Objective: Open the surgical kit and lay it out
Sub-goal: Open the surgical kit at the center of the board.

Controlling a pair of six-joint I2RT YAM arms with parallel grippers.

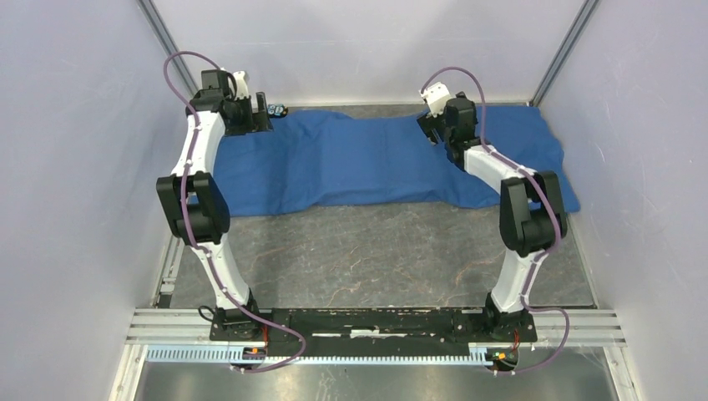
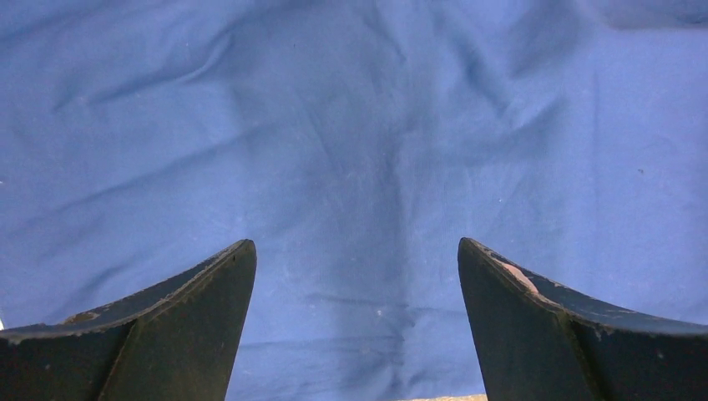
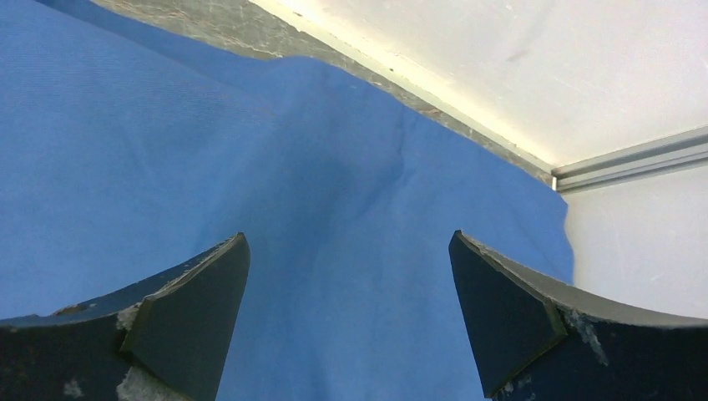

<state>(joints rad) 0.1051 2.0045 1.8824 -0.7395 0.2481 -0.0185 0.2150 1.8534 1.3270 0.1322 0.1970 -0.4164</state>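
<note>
Over the large blue cloth wrap (image 1: 367,163) on the far worktop (image 1: 359,251), left gripper (image 2: 356,251) and right gripper (image 3: 349,238) gape wide, empty; both arms reach forward, elbows raised.

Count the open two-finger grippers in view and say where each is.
2. The left gripper hangs open above the large blue cloth wrap's far left corner; the right gripper above its far edge, right of centre. None hidden.
</note>
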